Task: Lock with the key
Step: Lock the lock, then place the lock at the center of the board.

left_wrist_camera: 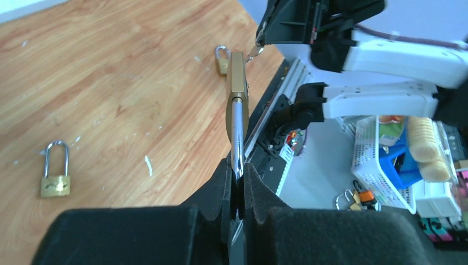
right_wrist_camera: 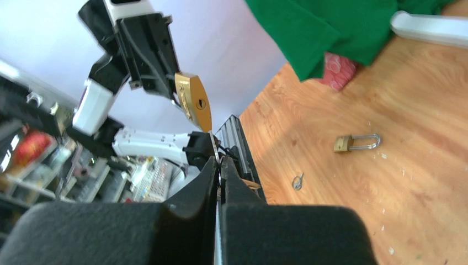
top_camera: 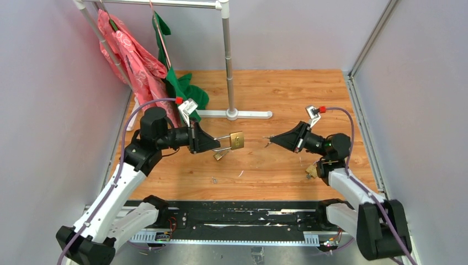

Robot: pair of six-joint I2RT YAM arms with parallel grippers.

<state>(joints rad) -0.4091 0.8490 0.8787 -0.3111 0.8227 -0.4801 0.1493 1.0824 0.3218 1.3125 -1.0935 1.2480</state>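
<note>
From above, the left gripper (top_camera: 215, 144) is pressed together on the steel shackle of a brass padlock (top_camera: 237, 140), holding it over the middle of the wooden worktop (top_camera: 287, 94) with the body pointing right. The right gripper (top_camera: 271, 141) faces it from the right, apart from it, pinching a small key (top_camera: 266, 138) that pokes towards the lock. A small padlock (top_camera: 219, 156) lies on the wood just under the held one; a second small padlock (top_camera: 312, 171) lies by the right arm; a loose key (top_camera: 213, 180) lies nearer the front edge. At the far left a pink garment (top_camera: 132, 61) and a green cloth (top_camera: 185, 88) hang from a white rack (top_camera: 227, 55).

The left wrist camera shows the grip up close: two black fingers (left_wrist_camera: 223, 182) are clamped on the shackle and the lock is seen edge-on. The key hangs at the tip of the right gripper, just beside the lock's far end; whether they touch I cannot tell. Only this view shows a white basket (left_wrist_camera: 370, 165) beyond the near edge.

The right wrist camera alone shows the lock's keyhole (right_wrist_camera: 201, 103), turned this way. Its own fingers are shut tight together; the key can hardly be made out between them.
</note>
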